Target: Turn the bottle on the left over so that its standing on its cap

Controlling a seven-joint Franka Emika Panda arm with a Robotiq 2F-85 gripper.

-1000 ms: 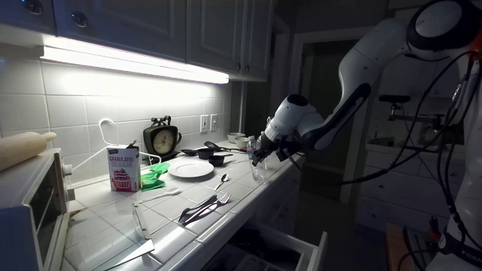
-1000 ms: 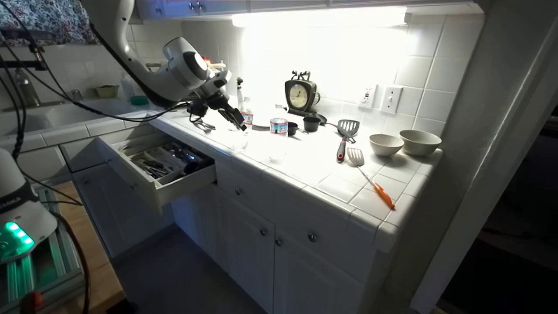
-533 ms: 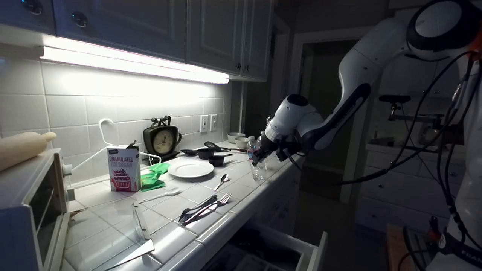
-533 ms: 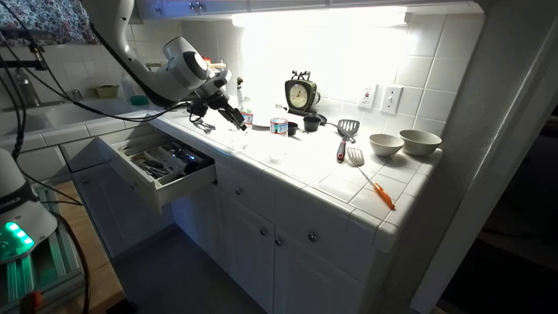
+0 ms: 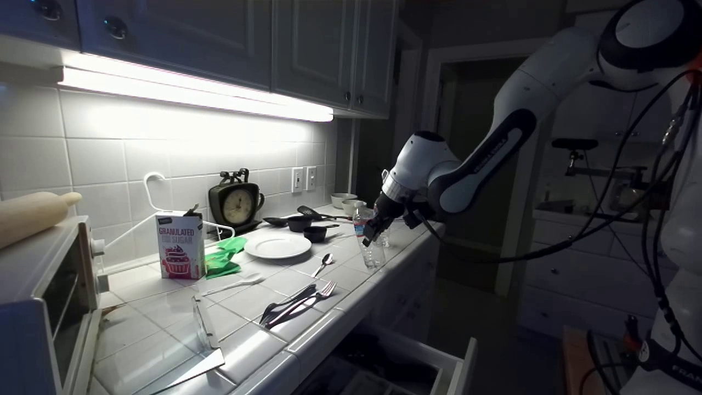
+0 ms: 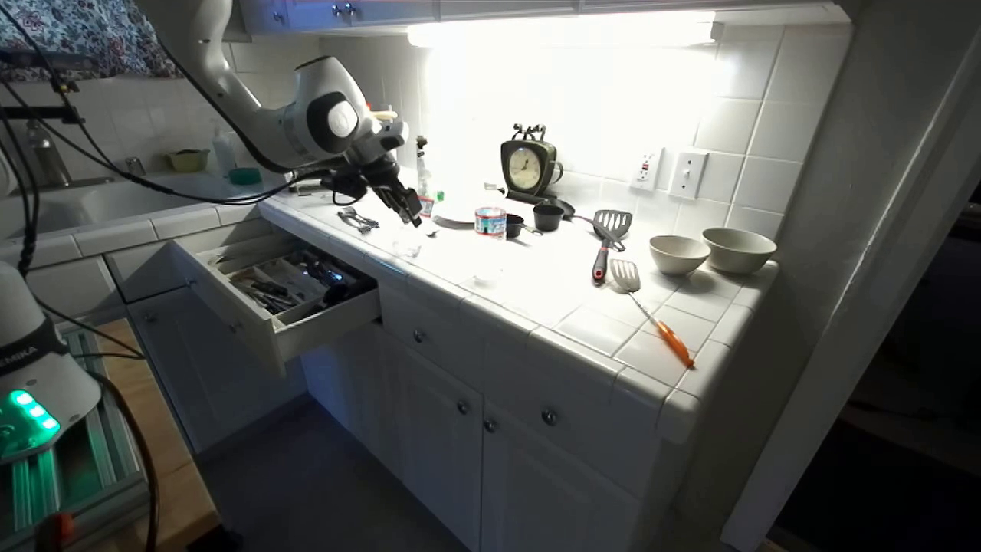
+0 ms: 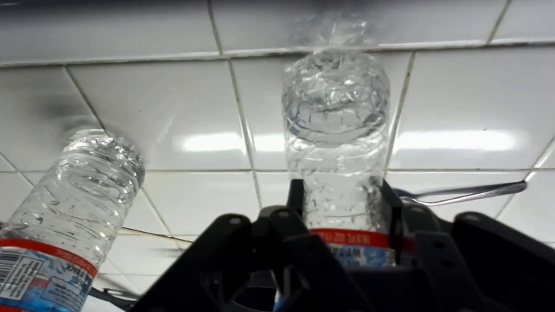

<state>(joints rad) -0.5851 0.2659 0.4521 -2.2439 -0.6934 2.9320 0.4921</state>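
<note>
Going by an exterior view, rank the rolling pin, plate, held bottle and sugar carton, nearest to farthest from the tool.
1. Held bottle: gripped in the tool.
2. Plate: to the picture's left.
3. Sugar carton: farther left.
4. Rolling pin: leftmost, on the toaster oven.

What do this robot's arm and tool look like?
The arm is white and rounded with black joint covers; black cables run beside it. Its base shows green lights and a dark band with white lettering. The tool is black, with two jointed fingers.

In the wrist view, the gripper [image 7: 343, 201] partly hides the held bottle [image 7: 338, 156].
</note>
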